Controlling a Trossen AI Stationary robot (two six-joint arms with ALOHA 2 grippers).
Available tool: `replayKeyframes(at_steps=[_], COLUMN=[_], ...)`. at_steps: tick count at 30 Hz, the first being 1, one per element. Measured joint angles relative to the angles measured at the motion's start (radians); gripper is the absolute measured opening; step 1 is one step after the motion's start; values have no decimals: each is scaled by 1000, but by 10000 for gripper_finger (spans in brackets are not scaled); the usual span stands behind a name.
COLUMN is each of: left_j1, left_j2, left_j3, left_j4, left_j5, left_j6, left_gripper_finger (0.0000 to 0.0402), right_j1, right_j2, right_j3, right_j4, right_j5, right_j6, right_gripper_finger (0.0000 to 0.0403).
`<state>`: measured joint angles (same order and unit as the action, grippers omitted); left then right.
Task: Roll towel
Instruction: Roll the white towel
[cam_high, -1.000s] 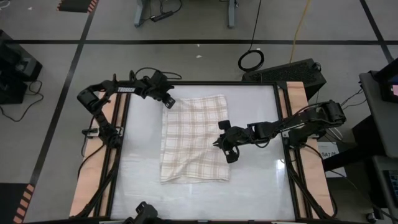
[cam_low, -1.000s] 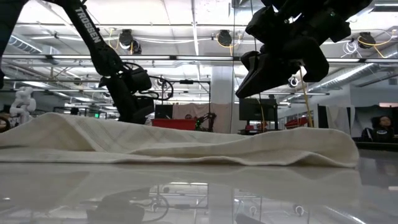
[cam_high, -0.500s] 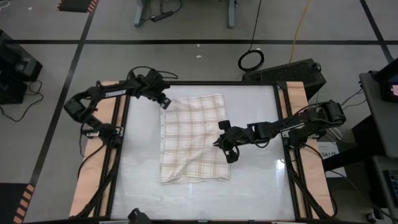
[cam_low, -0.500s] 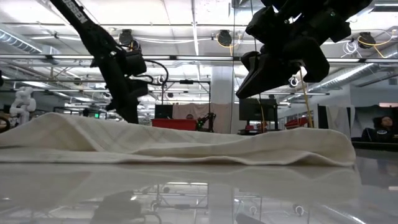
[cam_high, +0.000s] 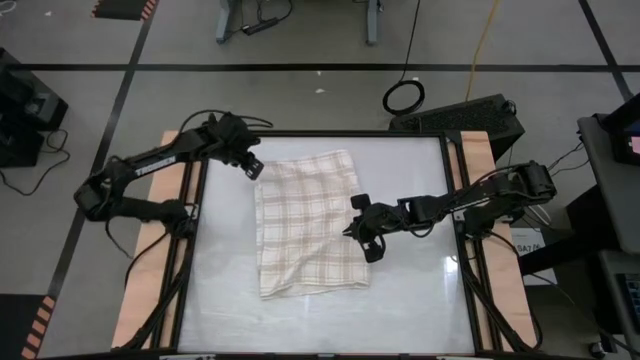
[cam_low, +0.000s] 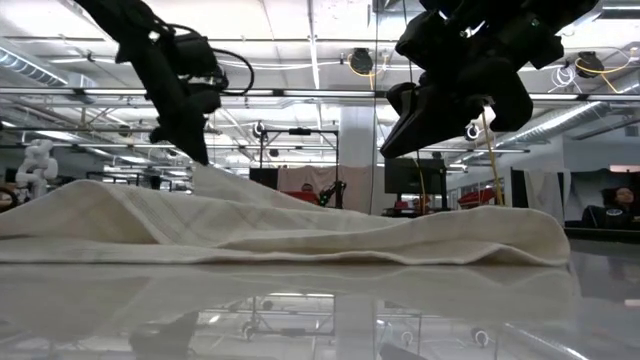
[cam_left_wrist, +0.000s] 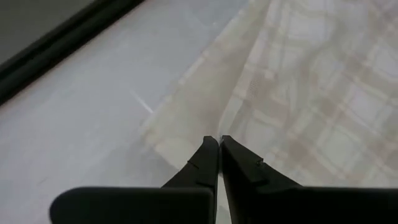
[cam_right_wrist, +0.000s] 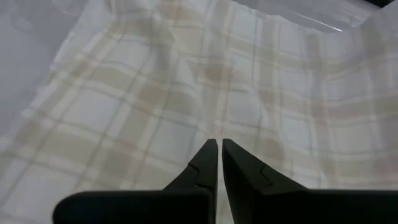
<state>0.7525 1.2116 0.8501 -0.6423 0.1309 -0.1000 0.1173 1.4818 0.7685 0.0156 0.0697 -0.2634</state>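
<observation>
Your thin cream-white towel with the beige-brown plaid check (cam_high: 308, 225) lies spread on the glossy white worktop (cam_high: 410, 300), left of its middle, one long side towards the left arm and the other towards the right. It is not flat everywhere. Its far-left corner is drawn up off the surface into a small peak, which you can see in the low view as a slope of cloth (cam_low: 240, 190) rising to the left tool. The rest (cam_low: 300, 235) rests in soft folds on the worktop.

Your left tool (cam_high: 250, 168) is at that raised corner, its two dark fingers (cam_left_wrist: 208, 158) pressed together and pinching the towel's edge (cam_left_wrist: 186, 112); the cloth hangs away from the tips in the wrist view. The left arm reaches in from the worktop's left edge, elbow out over the wooden side rail (cam_high: 165, 215).

Your right tool (cam_high: 352, 232) hangs above the towel's right side, clear of the cloth in the low view (cam_low: 395, 135), with its fingers (cam_right_wrist: 208, 158) pressed together and nothing between them. The plaid (cam_right_wrist: 205, 81) fills the view beneath it. The right arm stretches in low from the right edge, nearly straight across.
</observation>
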Motion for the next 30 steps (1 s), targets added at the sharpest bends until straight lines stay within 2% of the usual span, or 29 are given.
replayKeyframes(at_steps=[5,14,17,20,25,27,30], left_j1=[8,8,6,7,0,-11,-62], left_j2=[5,166,184,174,99,58,22], left_j3=[0,0,0,0,6,8,7], left_j4=[3,49,49,51,21,12,-34], left_j5=[-138,-143,-161,-215,-223,-188,-71], left_j6=[1,3,3,1,35,57,51], left_gripper_finger=[15,23,59,114,199,219,231], right_j1=[0,1,2,2,9,17,23], right_j2=[0,0,0,0,0,0,0], right_j3=[0,0,0,0,0,0,0], right_j4=[7,10,0,-26,-138,-175,-206], right_j5=[-21,-21,-21,-23,-24,-25,-46], right_j6=[-11,-3,1,7,47,69,101], right_gripper_finger=[16,16,16,16,16,16,16])
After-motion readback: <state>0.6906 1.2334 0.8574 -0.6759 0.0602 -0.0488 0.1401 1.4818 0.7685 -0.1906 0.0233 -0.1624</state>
